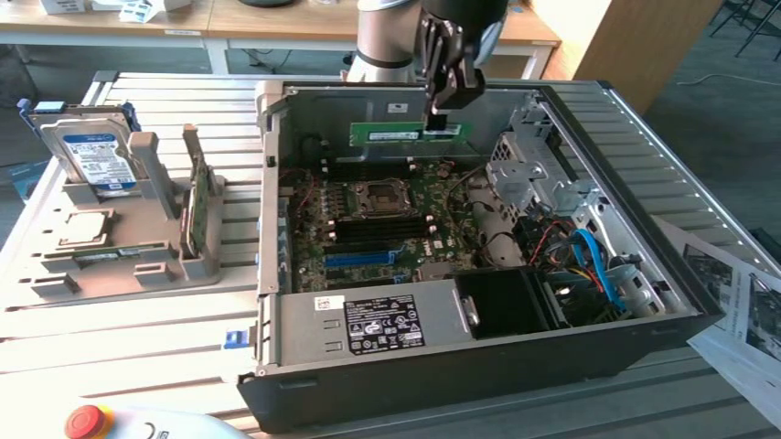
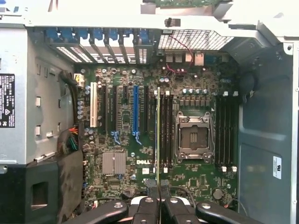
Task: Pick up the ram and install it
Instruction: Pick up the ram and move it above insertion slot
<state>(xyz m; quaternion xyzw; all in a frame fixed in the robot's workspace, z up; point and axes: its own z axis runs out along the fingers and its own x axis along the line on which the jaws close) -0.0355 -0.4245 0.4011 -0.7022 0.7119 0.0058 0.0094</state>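
Gripper [image 1: 440, 121] pinching the ram [image 1: 405, 133] by its top edge, hanging over the open computer case [image 1: 271, 183] above the motherboard [image 1: 366, 233], carry-to-install stage, I'd say, and seating it calls for lining it square with a memory slot [image 2: 166, 135]

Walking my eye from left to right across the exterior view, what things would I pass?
hard drive → upright green card → ram, held in the gripper → metal drive cage → blue cable → printed papers
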